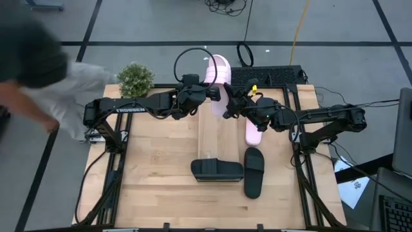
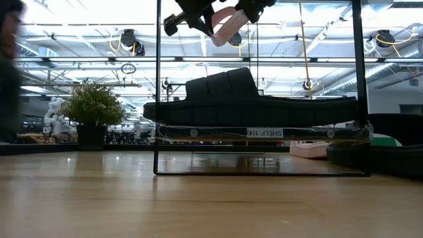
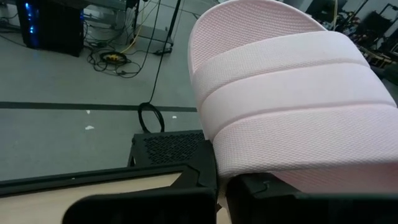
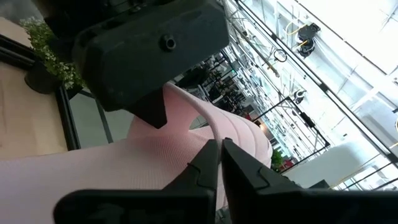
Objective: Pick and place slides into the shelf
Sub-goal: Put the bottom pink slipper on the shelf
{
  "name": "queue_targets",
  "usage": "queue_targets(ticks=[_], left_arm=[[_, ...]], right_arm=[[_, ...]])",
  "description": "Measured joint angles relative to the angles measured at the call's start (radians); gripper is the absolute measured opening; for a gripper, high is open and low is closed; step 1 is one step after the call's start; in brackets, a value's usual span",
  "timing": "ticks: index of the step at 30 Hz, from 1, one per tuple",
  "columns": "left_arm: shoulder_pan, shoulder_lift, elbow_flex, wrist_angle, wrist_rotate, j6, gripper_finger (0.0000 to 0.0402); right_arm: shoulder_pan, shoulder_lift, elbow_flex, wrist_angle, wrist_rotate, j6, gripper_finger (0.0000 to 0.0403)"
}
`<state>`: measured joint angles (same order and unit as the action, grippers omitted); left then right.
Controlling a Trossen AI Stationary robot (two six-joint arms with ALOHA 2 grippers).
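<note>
My left gripper is shut on a pale pink slide, held high over the table's far edge; the low view shows this slide above the shelf. My right gripper has come up to the same slide from the right, its fingers nearly together at the strap. The second pink slide lies on its sole on the table under my right arm. One black slide rests on the shelf's tier. The other black slide lies on the table to the shelf's right. My left gripper holds the pink slide by its left side at the strap's rear edge, pinched between the two fingers. The slide is lifted clear and points away toward the far edge, strap uppermost. My right gripper closes its fingertips on the thin edge of the pink slide's strap, coming from the table's right. How far back the strap reaches between the fingers does not show.
A potted plant stands at the table's far left corner. A person moves beside the table's left side. A dark box sits beyond the far edge. Bare wood lies on the table's left half and near edge.
</note>
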<state>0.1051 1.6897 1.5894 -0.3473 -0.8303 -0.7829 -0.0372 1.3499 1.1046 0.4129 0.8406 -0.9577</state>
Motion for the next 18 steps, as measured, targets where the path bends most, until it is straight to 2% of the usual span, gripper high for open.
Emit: queue_targets(ticks=[11, 18], left_arm=[[0.0, 0.0, 0.0, -0.021, -0.007, -0.008, 0.0001], [0.0, 0.0, 0.0, -0.025, -0.008, -0.003, 0.0]], right_arm=[[-0.001, -0.001, 0.001, 0.018, 0.002, -0.031, 0.0109], [-0.001, -0.002, 0.002, 0.024, -0.002, -0.081, 0.0119]])
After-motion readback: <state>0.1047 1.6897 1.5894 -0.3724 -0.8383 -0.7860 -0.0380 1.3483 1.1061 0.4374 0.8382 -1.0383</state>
